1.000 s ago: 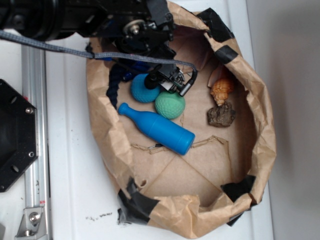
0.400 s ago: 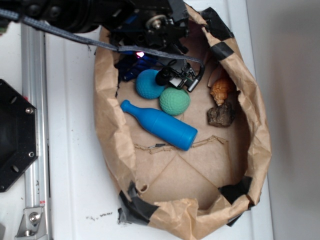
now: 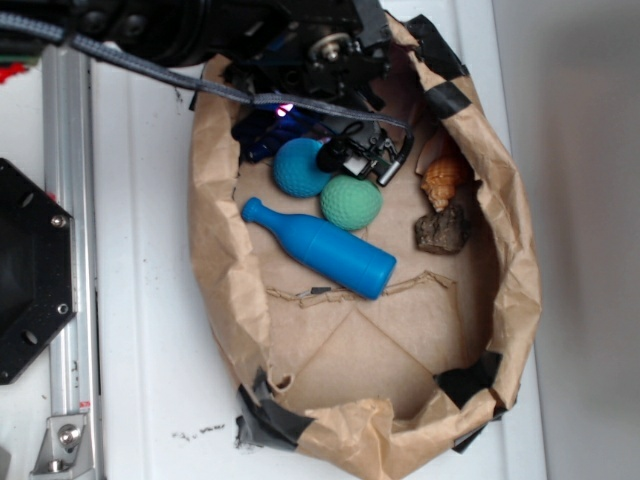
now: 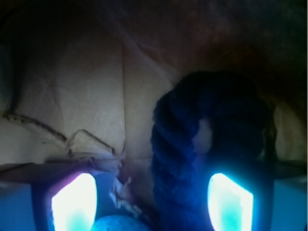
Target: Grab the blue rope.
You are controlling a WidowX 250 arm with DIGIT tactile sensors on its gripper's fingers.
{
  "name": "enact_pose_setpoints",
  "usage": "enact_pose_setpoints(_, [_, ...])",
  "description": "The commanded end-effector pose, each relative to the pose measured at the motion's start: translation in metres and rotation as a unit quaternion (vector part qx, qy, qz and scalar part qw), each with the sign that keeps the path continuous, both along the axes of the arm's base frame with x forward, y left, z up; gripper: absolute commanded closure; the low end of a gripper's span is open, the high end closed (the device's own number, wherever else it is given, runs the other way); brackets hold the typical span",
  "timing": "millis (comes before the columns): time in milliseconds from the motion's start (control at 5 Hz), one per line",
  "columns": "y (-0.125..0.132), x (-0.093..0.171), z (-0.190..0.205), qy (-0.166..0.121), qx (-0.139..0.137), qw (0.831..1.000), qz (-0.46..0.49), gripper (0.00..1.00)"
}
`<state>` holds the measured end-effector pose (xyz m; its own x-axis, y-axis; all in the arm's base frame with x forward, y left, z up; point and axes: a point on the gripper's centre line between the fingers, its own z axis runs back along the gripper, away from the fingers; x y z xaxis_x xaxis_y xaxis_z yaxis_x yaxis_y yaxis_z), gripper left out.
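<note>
The blue rope (image 4: 202,144) is a thick navy twisted loop lying on the brown paper; one strand runs down between my fingers, close to the right pad. My gripper (image 4: 150,204) is open, with both pads glowing: the left pad (image 4: 72,202) and the right pad (image 4: 228,202) stand wide apart and neither presses the rope. In the exterior view the rope (image 3: 256,142) shows only as a dark patch at the bag's upper left, under the arm. The gripper (image 3: 275,122) itself is mostly hidden there beneath the arm and a violet glow.
All of this sits inside a crumpled paper bag (image 3: 215,250) with taped rim. A teal ball (image 3: 301,167), a green ball (image 3: 351,203) and a blue plastic bottle (image 3: 320,250) lie just below the gripper. A shell (image 3: 442,181) and a rock (image 3: 443,230) lie to the right.
The arm has moved right and further over the bag's upper left corner, covering most of the rope. The bag's left wall has shifted right. A glow now shows under the arm.
</note>
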<state>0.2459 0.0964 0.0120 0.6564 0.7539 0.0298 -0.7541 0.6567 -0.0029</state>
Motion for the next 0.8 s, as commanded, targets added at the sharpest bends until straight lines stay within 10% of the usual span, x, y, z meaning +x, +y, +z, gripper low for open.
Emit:
enact_pose_setpoints(0, [-0.0022, -0.0121, -0.0290, 0.034, -0.030, 0.999, -0.026, 1.00])
enact_pose_setpoints(600, [-0.0072, -0.0127, -0.0268, 0.022, -0.021, 0.998, -0.055, 1.00])
